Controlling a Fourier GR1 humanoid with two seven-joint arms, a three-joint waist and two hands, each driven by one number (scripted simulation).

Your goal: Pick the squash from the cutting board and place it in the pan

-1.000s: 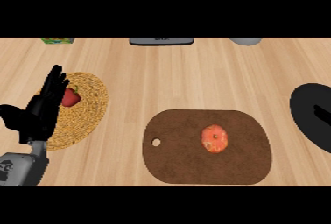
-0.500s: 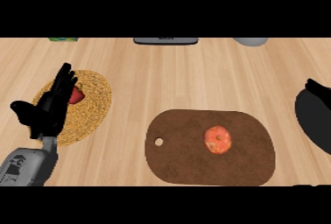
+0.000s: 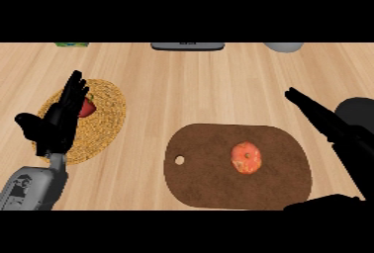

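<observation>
Wooden worktop (image 3: 211, 89) all round us. Our right hand (image 3: 329, 123) has its fingers (image 3: 300, 101) straight and holding nothing, angled in from the right near the cutting board (image 3: 205, 183), probably lining up a grab. Our left hand (image 3: 55, 126) rests open, fingers up, over the woven mat (image 3: 106, 113), which has something red (image 3: 87, 107) on it. The squash (image 3: 247, 157) sits untouched on the board. The pan (image 3: 359, 111) peeks out dark behind our right hand; can't see inside.
</observation>
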